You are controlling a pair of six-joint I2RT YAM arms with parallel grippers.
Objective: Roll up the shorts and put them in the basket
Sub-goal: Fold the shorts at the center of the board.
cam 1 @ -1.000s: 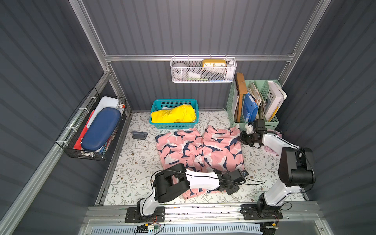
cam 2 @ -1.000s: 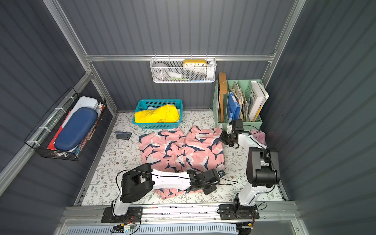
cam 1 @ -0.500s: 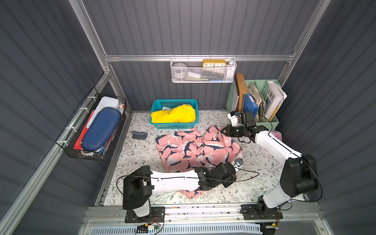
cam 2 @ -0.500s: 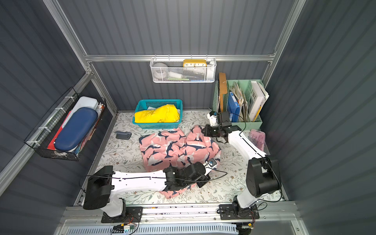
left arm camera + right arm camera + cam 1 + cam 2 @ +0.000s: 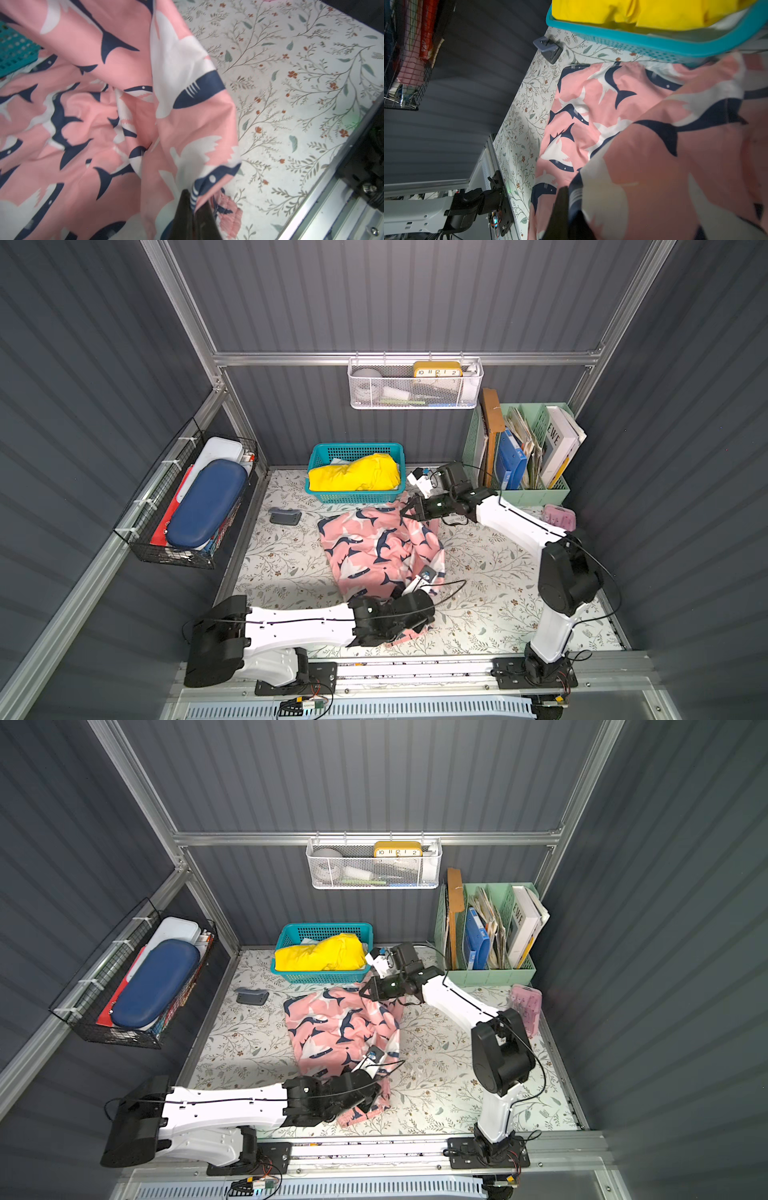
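Shorts: the shorts (image 5: 380, 547) are lying rumpled on the surface (image 5: 490, 572) just in front of the teal basket (image 5: 355, 497), with one leg hanging in a raised drape over the other.
Left fingers: your left fingers (image 5: 184, 216) are pinching a thin bit of edge at the end farthest from the basket, closed tight on the cloth.
Right fingers: your right fingers (image 5: 560, 214) are gripping the hem at the end nearest the basket, beside its front corner, also clamped on cloth.
Slip risk: you are holding very little fabric on each side, so a quick pull could be tugging an edge free.
Bunching risk: the fabric between your two holds is sagging, and uneven tension may be setting creases that spoil the roll.
Basket risk: your right wrist is working close to the basket wall and could be nudging it or catching the hem on the rim.
Poor view: your left wrist is covering the waistband, so it is probably folding under.
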